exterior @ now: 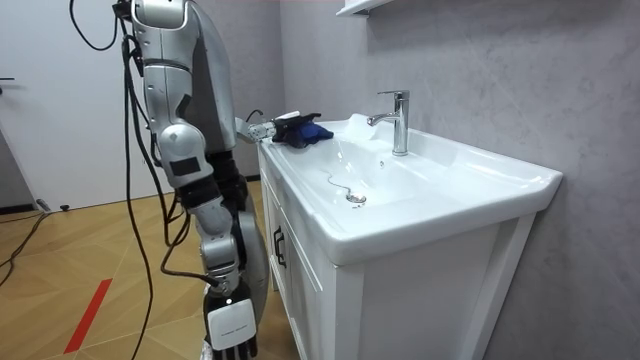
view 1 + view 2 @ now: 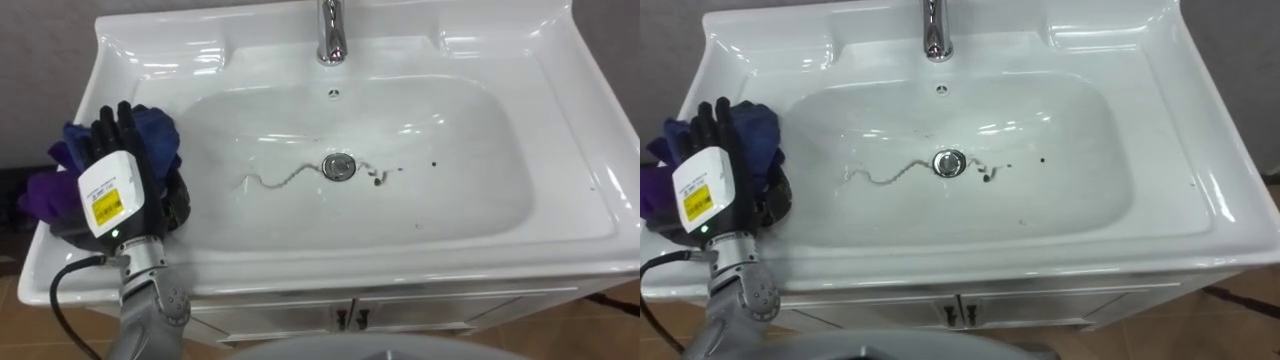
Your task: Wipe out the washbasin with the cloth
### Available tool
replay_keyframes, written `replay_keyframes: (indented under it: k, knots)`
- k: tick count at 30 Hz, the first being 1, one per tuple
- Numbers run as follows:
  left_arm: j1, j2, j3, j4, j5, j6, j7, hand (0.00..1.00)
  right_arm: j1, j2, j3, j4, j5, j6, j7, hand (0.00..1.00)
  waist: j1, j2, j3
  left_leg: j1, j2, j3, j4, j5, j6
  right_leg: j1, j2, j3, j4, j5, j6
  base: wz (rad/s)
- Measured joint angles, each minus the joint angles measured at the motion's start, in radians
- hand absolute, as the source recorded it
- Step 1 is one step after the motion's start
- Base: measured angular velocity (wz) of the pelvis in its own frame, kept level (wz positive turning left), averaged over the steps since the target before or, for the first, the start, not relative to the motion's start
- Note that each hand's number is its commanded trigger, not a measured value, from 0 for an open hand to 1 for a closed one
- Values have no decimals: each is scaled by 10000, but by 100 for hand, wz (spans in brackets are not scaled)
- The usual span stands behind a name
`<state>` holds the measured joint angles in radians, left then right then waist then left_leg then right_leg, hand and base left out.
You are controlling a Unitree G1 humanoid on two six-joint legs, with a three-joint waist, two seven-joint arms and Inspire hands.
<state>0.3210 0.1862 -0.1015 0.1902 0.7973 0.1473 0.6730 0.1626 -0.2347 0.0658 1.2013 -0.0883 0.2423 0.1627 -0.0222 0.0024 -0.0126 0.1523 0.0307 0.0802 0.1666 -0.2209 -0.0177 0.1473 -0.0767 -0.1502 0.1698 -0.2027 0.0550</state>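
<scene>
— Where's the cloth (image 2: 152,128)?
— On the left ledge of the basin (image 2: 575,150), with the robot's left hand (image 2: 115,185) lying on top of it.
— And the tap (image 2: 332,35)?
— At the middle of the back ledge. The drain (image 2: 339,166) sits in the bowl in front of it, with specks (image 2: 378,178) just to its right.
— The robot?
— In front of the cabinet (image 1: 420,300) under the basin, right hand (image 1: 231,325) hanging at its side.

Stereo overhead, room camera beside basin (image 2: 470,170)
</scene>
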Motion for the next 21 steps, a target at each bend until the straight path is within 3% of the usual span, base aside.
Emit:
replay_keyframes:
  k: [8,21]
  knots:
    - [-3,4,-11,44,-212,0,220,0,153,-33,139,-18,44,210,-1,0,-4,10,-6,3,0,24,-1,1,-1,-30,7,50,10,-1,0,0]
    - [-15,3,-11,175,-218,-3,218,0,144,-46,106,-11,-354,215,-197,0,24,67,-48,87,13,60,-5,6,-9,-37,18,69,56,2,-4,0]
